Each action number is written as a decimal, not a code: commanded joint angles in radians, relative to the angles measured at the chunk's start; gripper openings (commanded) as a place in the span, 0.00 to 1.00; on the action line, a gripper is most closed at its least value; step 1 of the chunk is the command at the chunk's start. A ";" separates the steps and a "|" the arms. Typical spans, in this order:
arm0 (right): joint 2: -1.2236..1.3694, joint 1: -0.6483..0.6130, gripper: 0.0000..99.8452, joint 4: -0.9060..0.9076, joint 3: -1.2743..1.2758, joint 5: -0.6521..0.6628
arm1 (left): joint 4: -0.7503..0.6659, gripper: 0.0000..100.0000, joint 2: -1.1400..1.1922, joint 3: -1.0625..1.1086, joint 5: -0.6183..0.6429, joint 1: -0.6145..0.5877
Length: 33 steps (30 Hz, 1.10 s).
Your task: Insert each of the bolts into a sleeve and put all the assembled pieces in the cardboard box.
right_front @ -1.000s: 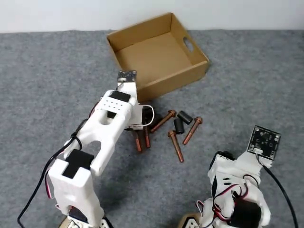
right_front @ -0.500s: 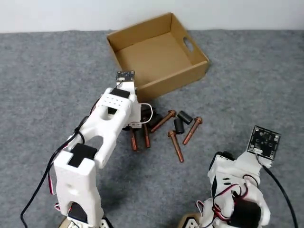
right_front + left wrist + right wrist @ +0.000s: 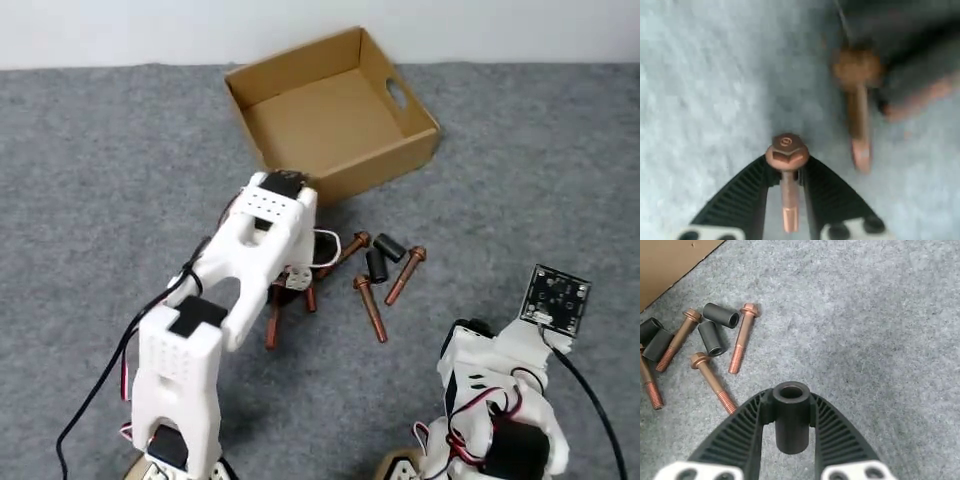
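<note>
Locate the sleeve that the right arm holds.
In the right wrist view the sleeve is clamped in the right claw, over bare carpet, apart from the loose bolts lying near the box.

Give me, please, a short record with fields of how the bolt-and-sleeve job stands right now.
Left jaws: shut on a bolt, gripped just under its head
Right jaws: shut on a sleeve
Loose bolts: several lying on the carpet
Loose sleeves: lying among them
Cardboard box: open, nothing visible inside
Assembled pieces: none visible
</note>
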 commanded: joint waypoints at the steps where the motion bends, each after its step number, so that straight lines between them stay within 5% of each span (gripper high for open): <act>1: -0.004 0.004 0.01 -0.021 -0.005 -0.003 | 0.074 0.00 -0.199 -0.045 0.009 0.015; 15: -0.174 -0.007 0.01 -0.019 0.002 -0.005 | 0.041 0.00 -0.873 0.104 -0.029 0.014; 22: -0.174 -0.260 0.01 -0.016 0.003 -0.011 | 0.006 0.00 -1.224 0.343 -0.106 0.025; 33: -0.170 -0.604 0.01 -0.038 0.008 -0.012 | -0.301 0.00 -1.771 0.792 -0.087 0.025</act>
